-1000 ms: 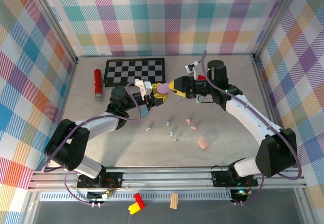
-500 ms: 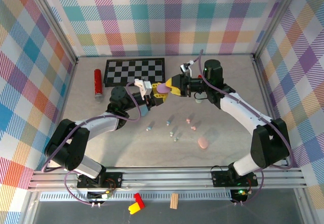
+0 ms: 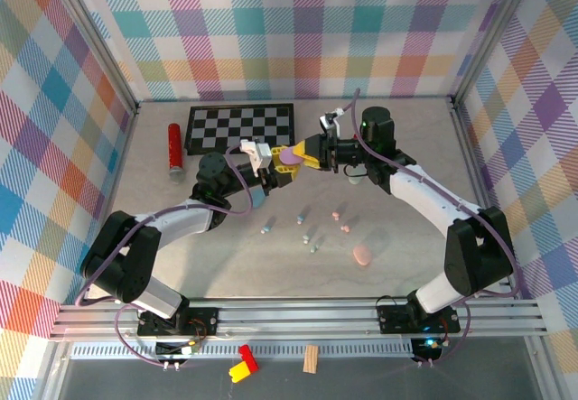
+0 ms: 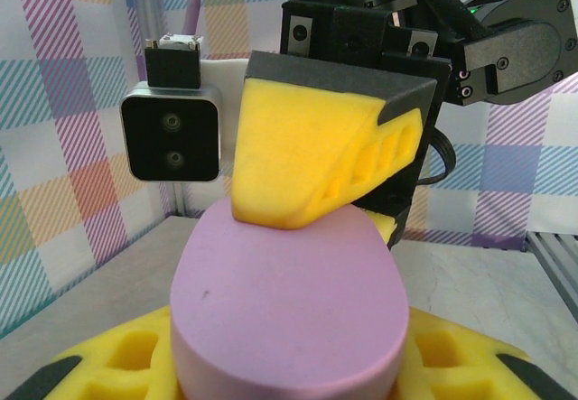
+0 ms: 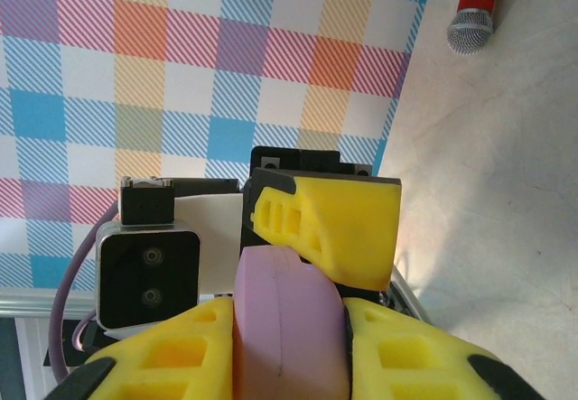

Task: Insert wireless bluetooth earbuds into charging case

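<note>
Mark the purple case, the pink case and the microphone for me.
purple case (image 3: 291, 158), top external view, middle of its visible face.
pink case (image 3: 362, 255), top external view, middle of its upper face.
microphone (image 3: 174, 145), top external view, on its red handle.

Both arms bend inward from their bases and meet nose to nose, the left gripper (image 3: 279, 168) and right gripper (image 3: 306, 155) facing each other, each with yellow jaws closed around the same purple oval case (image 3: 290, 157) between them.
</note>
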